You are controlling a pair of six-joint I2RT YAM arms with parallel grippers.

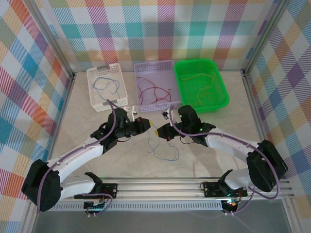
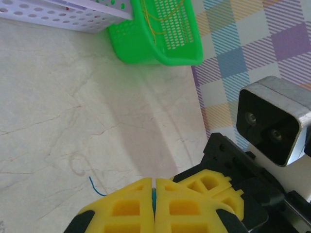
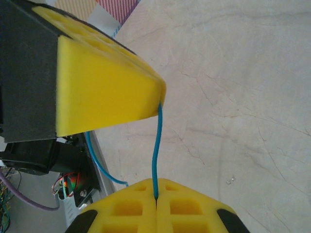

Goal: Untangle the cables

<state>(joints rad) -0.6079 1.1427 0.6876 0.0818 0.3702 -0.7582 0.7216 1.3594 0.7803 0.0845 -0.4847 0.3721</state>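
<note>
A thin blue cable [image 3: 156, 145] is stretched between my two grippers above the table's middle. My right gripper [image 3: 156, 198] is shut on it, and the strand rises straight to the left gripper's yellow finger [image 3: 107, 92]. My left gripper [image 2: 153, 180] is shut too, with a sliver of blue pinched in its seam. A loose blue end [image 2: 94, 187] curls beside it. From above, the left gripper [image 1: 147, 127] and right gripper [image 1: 159, 131] nearly touch tip to tip, and the blue cable [image 1: 164, 153] trails in loops on the table below them.
Three baskets stand at the back: a white one [image 1: 92, 92] with a blue cable, a purple one [image 1: 137, 90] with red cables, and a green one [image 1: 221, 90] with orange-yellow cables. The right wrist's camera housing [image 2: 272, 126] sits close to my left fingers.
</note>
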